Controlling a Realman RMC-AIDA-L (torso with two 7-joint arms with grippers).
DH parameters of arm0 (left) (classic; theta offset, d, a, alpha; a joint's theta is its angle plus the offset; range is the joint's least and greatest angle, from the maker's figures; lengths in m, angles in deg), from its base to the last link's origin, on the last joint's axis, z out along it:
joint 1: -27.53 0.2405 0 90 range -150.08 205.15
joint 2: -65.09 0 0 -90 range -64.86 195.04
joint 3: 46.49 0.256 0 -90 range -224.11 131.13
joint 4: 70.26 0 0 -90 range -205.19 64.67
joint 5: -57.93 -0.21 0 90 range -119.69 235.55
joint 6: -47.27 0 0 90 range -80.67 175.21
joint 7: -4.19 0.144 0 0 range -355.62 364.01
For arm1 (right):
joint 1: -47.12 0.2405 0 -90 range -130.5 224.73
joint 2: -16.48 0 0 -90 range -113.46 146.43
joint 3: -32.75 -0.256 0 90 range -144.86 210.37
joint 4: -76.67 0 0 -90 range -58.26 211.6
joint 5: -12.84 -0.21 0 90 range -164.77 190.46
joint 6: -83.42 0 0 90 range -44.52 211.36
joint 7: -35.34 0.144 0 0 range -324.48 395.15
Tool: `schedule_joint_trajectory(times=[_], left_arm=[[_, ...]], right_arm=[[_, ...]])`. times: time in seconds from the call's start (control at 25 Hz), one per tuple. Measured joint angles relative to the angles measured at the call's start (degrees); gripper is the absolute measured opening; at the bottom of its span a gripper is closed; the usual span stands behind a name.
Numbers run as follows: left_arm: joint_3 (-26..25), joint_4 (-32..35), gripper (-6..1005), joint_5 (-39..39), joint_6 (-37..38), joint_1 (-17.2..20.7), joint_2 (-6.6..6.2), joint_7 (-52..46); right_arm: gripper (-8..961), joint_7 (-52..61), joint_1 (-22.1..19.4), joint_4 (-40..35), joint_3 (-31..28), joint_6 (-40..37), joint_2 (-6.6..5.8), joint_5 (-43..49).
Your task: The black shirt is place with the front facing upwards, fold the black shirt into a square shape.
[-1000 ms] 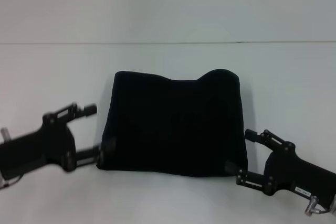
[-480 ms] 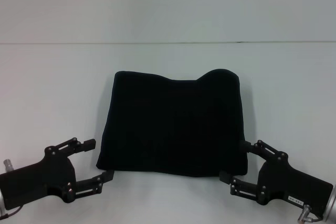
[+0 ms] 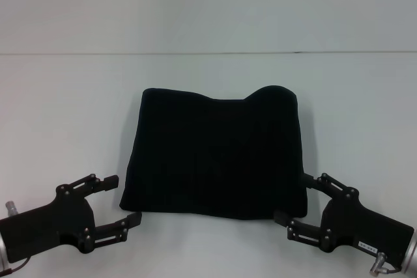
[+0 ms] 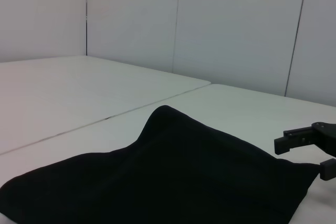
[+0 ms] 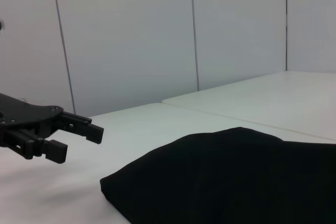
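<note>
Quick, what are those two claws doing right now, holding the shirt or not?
Left claw: open, holding nothing, just off the black shirt's near corner.
Right claw: open, holding nothing, at the other near corner.

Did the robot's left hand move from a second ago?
Yes. The left hand dropped toward the table's near edge.

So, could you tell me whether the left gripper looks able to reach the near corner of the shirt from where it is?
Probably yes: the left gripper sits open beside the black shirt, nothing between them.
</note>
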Motion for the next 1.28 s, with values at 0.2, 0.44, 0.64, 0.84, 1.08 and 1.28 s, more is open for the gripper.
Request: schedule_joint_trajectory(times=[0.2,0.44,0.64,0.84,1.08,1.28], left_arm=[[0.0,0.0,841,0.0,-0.1,-0.1,0.00,0.0],[0.0,0.0,841,-0.1,-0.8,-0.2,0.00,-0.1],[0.0,0.0,841,0.1,-1.0,-0.2,0.00,-0.1],[-1.4,0.0,841,0.0,-1.3,-0.2,0.00,0.0],[-1.6,-0.1,841,0.0,-1.8,0.0,-0.01,-0.1],[-1.7,-0.1,842,0.2,-1.8,0.0,-0.01,-0.1]], right_arm=[[944,0.0,0.0,-0.2,-0.1,-0.3,-0.05,-0.1],[944,0.0,0.0,-0.3,-0.2,-0.3,-0.04,-0.1],[944,-0.4,0.2,-0.3,-0.2,-0.3,-0.02,-0.1],[945,-0.6,0.8,-0.1,0.0,-0.3,0.06,-0.1],[945,-0.6,1.1,0.1,0.0,-0.4,0.05,-0.1],[944,-0.6,1.2,0.1,0.0,-0.6,0.05,-0.1]])
